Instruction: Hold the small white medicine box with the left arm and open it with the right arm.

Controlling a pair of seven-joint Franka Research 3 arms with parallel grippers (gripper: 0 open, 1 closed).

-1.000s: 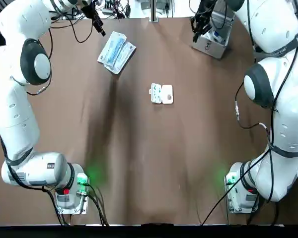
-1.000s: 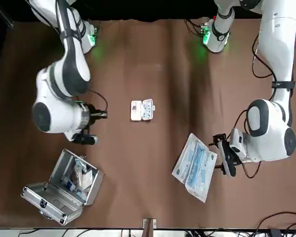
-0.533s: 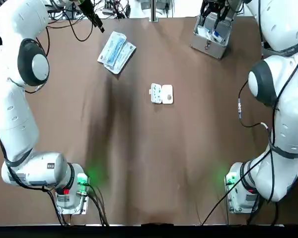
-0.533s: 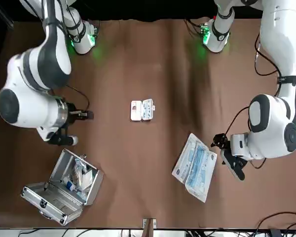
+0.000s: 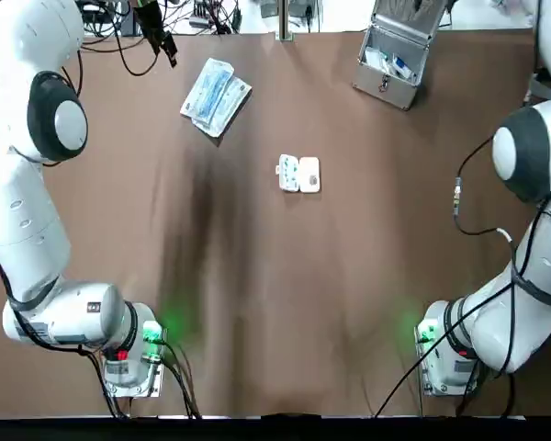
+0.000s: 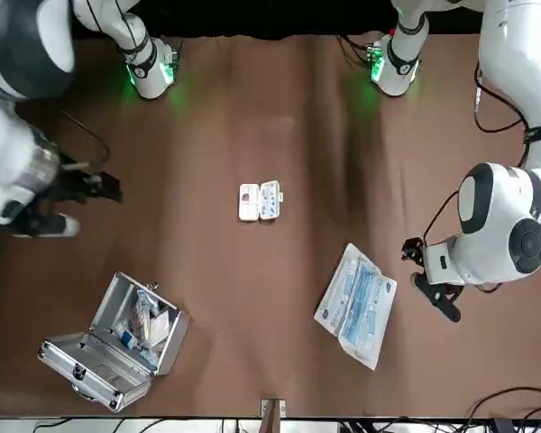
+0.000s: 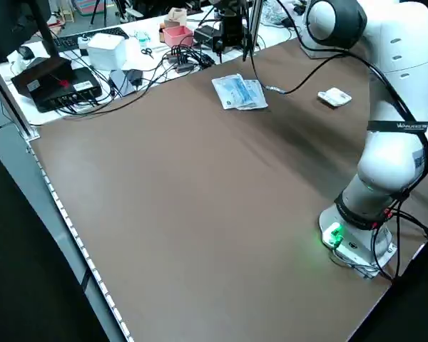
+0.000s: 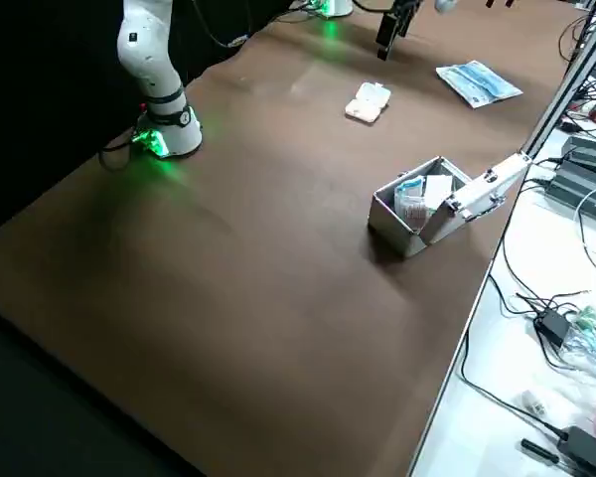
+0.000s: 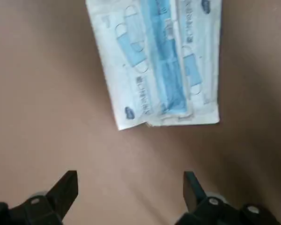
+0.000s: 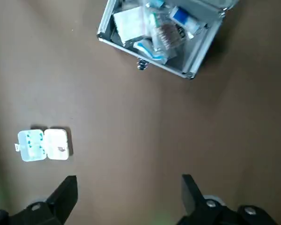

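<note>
The small white medicine box lies flat in the middle of the brown table, its lid folded back and teal-marked compartments showing; the right wrist view shows the box far below. Neither gripper touches it. My left gripper hangs open and empty at the far left of the table, beside a packet of blue face masks; the front view has this gripper next to the packet. My right gripper is open and empty, high over the table's right side; the front view shows it off near the edge.
An open metal case with medical supplies stands at the far right corner. The mask packet lies at the far left. Cables and equipment crowd the bench beyond the table's far edge. Both arm bases glow green at the near edge.
The right arm has lifted and swung outward, away from over the metal case. The left gripper drew back a little from the mask packet. The box has not moved.
</note>
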